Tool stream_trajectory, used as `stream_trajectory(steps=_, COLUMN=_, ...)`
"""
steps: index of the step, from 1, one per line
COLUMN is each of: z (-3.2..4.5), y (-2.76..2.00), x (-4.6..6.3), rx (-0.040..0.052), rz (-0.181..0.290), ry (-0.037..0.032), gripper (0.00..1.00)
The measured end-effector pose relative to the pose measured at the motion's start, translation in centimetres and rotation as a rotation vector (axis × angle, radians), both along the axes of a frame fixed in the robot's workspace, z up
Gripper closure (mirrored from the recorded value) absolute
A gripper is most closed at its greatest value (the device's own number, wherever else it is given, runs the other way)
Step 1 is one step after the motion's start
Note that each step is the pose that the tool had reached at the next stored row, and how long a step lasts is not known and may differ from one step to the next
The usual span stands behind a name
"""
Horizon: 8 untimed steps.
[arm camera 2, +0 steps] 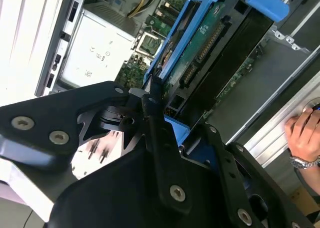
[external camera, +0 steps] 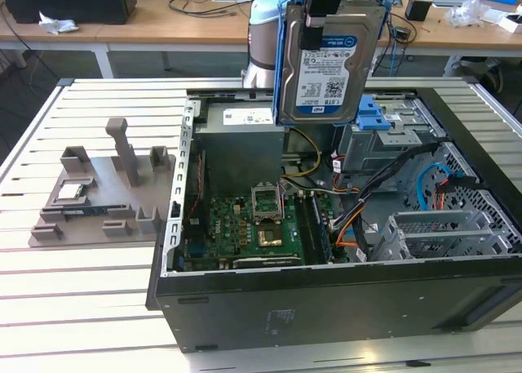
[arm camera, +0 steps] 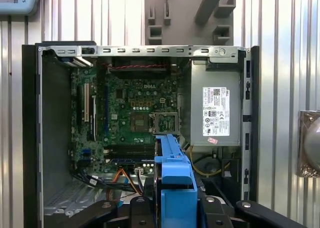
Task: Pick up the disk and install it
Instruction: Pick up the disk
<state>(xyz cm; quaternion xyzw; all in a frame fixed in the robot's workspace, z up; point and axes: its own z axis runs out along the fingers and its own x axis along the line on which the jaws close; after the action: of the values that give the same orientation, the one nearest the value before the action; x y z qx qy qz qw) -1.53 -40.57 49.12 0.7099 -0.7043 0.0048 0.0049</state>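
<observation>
The big table with metal slats holds it all. The open computer case lies on it, at 4 o'clock in the exterior view. A grey tray with slots sits at 9 o'clock from the case.

Inside the case, the green board lies flat on the floor. The grey power box stands at 12 o'clock from the board. The grey drive cage stands at 2 o'clock from the board, with a blue latch on top.

The disk hangs in the air at 12 o'clock in the exterior view. It is above the case and close to the cage. It stands upright with its label facing that camera. It touches nothing but the gripper, which pinches it from above by its flat faces.

I think the lifting is done, and the step in hand is bringing the disk to the cage. To do it well:

1. Go slowly and hold the disk straight, so it does not swing.
2. Line up the blue frame with the cage opening before you go lower.
3. Stay clear of the cables at 7 o'clock from the cage. I think they could snag the frame.
4. Squeeze firmly. I think a tilted disk could jam.

In the second wrist view, a person's hand rests just outside the case, so mind it.
</observation>
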Motion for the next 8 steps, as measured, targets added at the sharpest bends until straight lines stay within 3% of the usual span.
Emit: stream_trajectory(steps=8, z=-0.04, y=-1.23, x=0.9, rx=0.0, rz=0.0, ry=0.0, gripper=0.64)
